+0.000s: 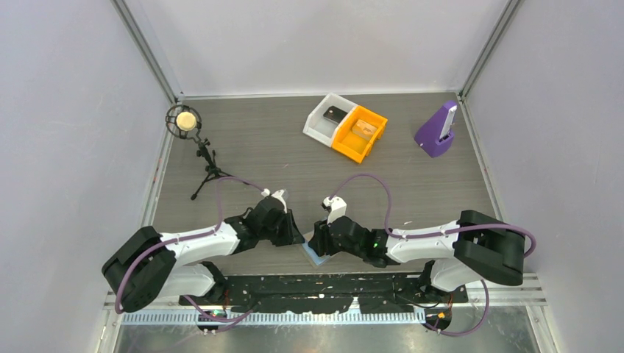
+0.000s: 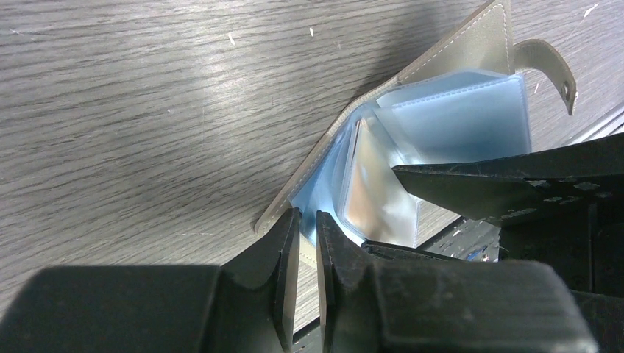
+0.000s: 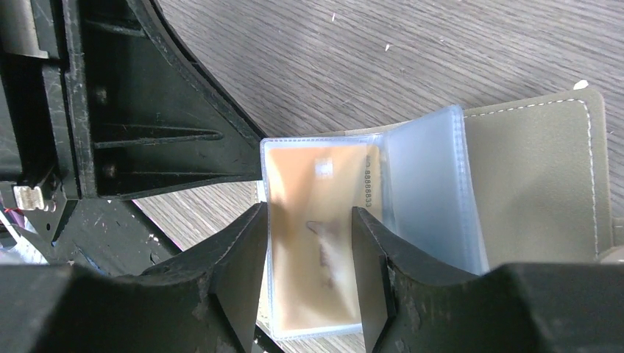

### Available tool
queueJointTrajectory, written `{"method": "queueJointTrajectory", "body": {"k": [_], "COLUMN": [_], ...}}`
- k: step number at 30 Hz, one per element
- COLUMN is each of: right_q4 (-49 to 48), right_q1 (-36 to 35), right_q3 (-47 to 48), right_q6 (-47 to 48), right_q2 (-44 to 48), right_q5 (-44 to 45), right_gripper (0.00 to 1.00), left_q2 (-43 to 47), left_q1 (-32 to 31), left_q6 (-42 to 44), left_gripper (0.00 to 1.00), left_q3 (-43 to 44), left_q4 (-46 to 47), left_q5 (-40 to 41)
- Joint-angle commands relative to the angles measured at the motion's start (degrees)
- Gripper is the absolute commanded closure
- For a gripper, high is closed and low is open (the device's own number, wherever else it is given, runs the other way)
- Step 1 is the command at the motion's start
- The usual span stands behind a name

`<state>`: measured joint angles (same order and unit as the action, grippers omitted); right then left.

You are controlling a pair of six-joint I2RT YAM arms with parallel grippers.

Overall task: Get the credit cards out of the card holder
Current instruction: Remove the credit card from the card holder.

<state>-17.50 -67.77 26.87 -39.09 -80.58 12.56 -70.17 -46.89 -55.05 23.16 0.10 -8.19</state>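
The card holder (image 1: 315,255) lies open at the table's front edge between both grippers. In the left wrist view its grey-brown cover (image 2: 471,40) stands tilted, with light blue sleeves and a tab (image 2: 548,62). My left gripper (image 2: 307,220) is slightly open at the holder's lower corner; it also shows in the top view (image 1: 296,237). My right gripper (image 3: 309,215) is open, its fingers either side of a clear sleeve that holds an orange-gold card (image 3: 316,191). The cover (image 3: 537,176) lies flat to the right. In the top view the right gripper (image 1: 318,241) is over the holder.
A white bin (image 1: 318,121) and an orange bin (image 1: 370,136) stand side by side at the back, each with something inside. A purple stand (image 1: 435,134) is at the back right. A microphone on a small tripod (image 1: 184,121) is at the back left.
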Motion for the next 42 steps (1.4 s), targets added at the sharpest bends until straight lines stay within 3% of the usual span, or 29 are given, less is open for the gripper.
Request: {"method": "queueJointTrajectory", "body": {"k": [1, 19, 26, 42], "right_q4": [3.35, -0.58, -0.96, -1.07], "right_q1": [-0.35, -0.3, -0.26, -0.25], "right_q3": [0.58, -1.08, -1.65, -2.08], "right_q6": [0.55, -1.56, -1.82, -1.95], "right_q2": [0.66, 1.94, 2.55, 3.22], "right_q5": [1.47, -0.75, -0.6, -0.54], "right_gripper": [0.5, 0.51, 0.51, 0.51], "left_q2": [0.19, 7.63, 11.13, 5.75], "left_q1": [-0.39, -0.39, -0.39, -0.39], "left_q6": [1.12, 2.93, 2.74, 1.84], "left_gripper": [0.83, 0.83, 0.83, 0.83], "left_q3": [2.07, 3.21, 3.13, 3.29], "left_q4": [0.08, -10.24, -6.57, -0.47], "left_q5": [-0.78, 6.92, 5.9, 2.68]}}
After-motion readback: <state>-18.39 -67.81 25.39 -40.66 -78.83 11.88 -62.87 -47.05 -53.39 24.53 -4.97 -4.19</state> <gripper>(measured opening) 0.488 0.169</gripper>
